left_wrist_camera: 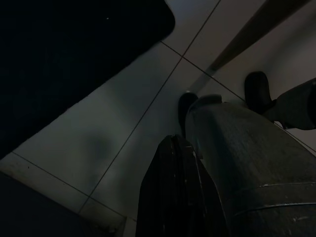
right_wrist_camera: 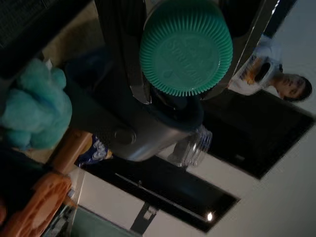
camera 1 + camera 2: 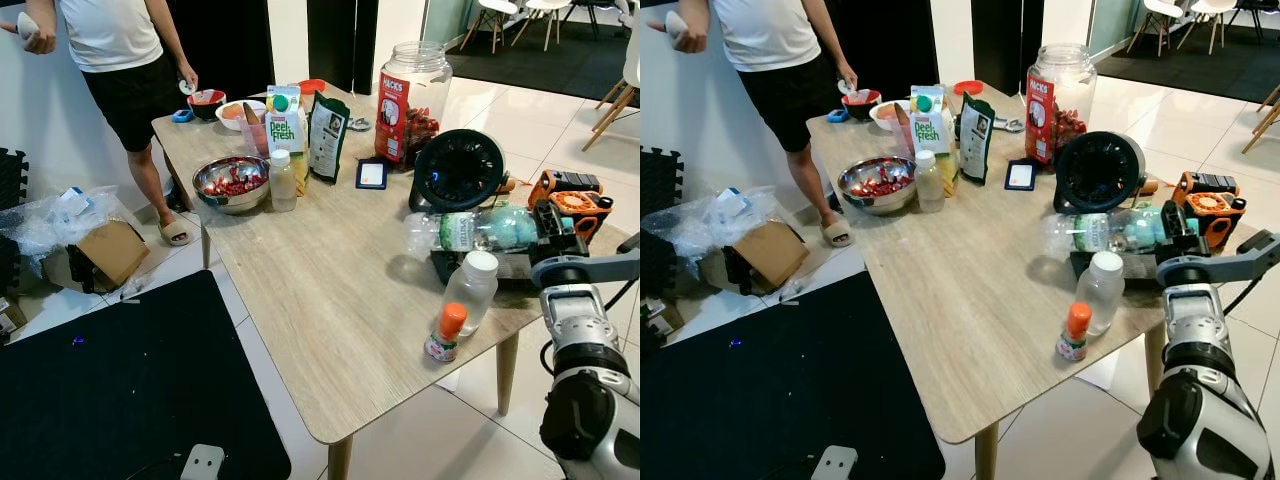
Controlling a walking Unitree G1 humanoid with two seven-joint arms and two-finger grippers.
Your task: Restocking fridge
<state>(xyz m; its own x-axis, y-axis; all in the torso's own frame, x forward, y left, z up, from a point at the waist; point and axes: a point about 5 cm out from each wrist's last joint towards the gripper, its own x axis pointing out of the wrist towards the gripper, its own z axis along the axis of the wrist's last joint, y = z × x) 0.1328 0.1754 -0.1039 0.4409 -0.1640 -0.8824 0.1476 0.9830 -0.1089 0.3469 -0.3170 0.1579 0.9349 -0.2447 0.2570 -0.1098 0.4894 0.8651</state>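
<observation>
Right end effector [image 2: 185, 54] pinches the green-capped bottle [image 3: 480, 229] at its neck. Lift it straight off the surface [image 3: 330, 300], keeping grip pressure steady.

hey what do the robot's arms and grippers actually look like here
The right arm is built of silver-grey metal segments with dark, rounded black joint housings. The right gripper has long black fingers. The left gripper is likewise black, seen dimly beside a grey, rounded casing.

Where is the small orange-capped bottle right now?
In the left eye view, the orange-capped bottle stands near the wooden table's front right edge, just in front-left of the white-capped bottle.
</observation>
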